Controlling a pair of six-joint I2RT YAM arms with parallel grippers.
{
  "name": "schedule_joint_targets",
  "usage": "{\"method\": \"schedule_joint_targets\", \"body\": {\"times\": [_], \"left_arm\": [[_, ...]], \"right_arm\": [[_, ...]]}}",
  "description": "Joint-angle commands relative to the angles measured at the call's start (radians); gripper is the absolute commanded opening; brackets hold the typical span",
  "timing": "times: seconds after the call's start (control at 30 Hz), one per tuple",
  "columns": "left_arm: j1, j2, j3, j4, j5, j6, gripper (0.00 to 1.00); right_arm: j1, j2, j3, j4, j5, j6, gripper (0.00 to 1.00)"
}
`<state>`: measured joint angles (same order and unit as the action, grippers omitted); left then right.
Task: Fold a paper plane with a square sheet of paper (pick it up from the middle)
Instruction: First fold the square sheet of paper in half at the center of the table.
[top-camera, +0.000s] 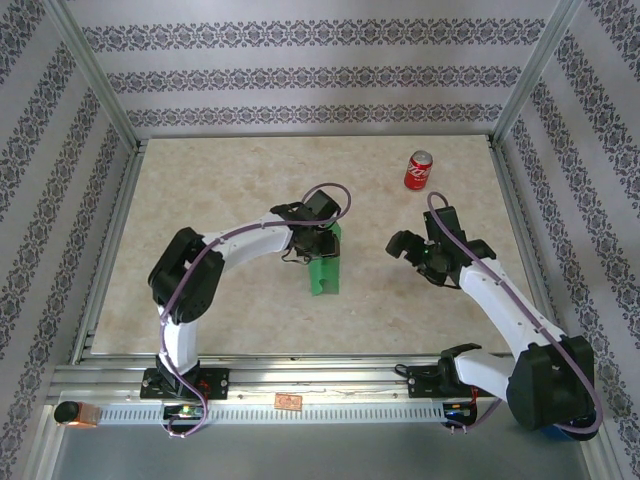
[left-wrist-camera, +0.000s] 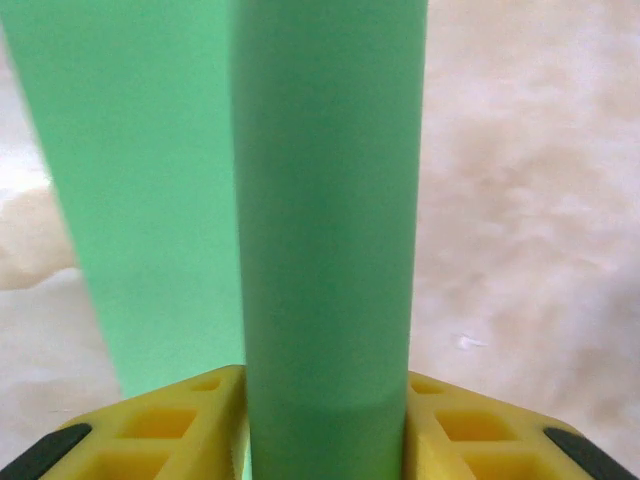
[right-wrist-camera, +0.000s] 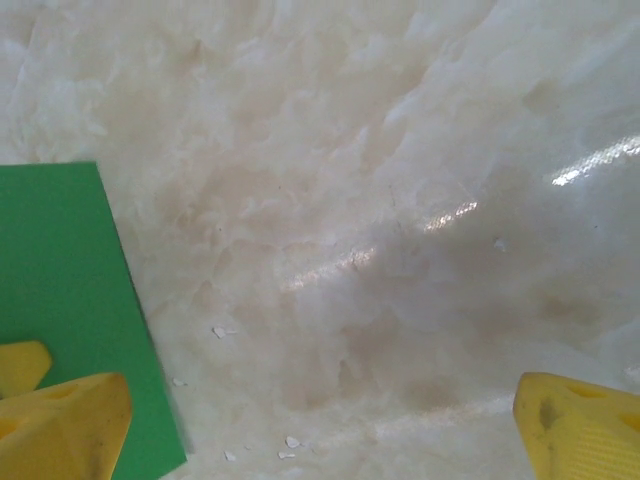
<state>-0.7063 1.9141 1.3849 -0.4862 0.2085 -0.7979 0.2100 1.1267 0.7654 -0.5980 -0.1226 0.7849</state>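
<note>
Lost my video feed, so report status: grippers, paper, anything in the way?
Left gripper shut on square sheet of paper, pinched into a fold. Right gripper open, beside it. Red soda can far back, not in the way.

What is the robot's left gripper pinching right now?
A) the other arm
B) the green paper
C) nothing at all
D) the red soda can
B: the left gripper has its yellow fingers pressed against both sides of the green paper, which bulges up between them in the left wrist view.
</note>
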Motion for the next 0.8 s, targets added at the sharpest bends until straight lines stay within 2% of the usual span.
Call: {"method": "schedule_joint_targets", "body": {"times": [0.0,0.1,0.2,0.23,0.37,0.6,0.77], "left_arm": [[0.008,-0.044,-0.059,0.233,0.164,-0.035,0.4],[0.016,-0.056,-0.117,0.387,0.271,-0.1,0.4],[0.02,-0.062,-0.184,0.528,0.328,-0.166,0.4],[0.022,-0.065,-0.197,0.537,0.332,-0.174,0.4],[0.036,-0.081,-0.266,0.568,0.322,-0.186,0.4],[0.074,-0.081,-0.37,0.628,0.321,-0.227,0.41],[0.086,-0.081,-0.359,0.492,0.287,-0.151,0.44]], "right_arm": [[-0.017,-0.038,-0.019,0.046,-0.006,0.019,0.98],[-0.038,-0.084,-0.052,0.128,-0.083,0.008,0.98],[-0.065,-0.163,-0.137,0.28,-0.163,0.051,0.98],[-0.071,-0.194,-0.173,0.35,-0.198,0.065,0.98],[-0.076,-0.223,-0.211,0.443,-0.273,0.071,0.98],[-0.07,-0.074,-0.149,0.449,-0.451,0.046,0.98],[-0.005,0.002,-0.105,0.444,-0.447,0.003,0.98]]}}
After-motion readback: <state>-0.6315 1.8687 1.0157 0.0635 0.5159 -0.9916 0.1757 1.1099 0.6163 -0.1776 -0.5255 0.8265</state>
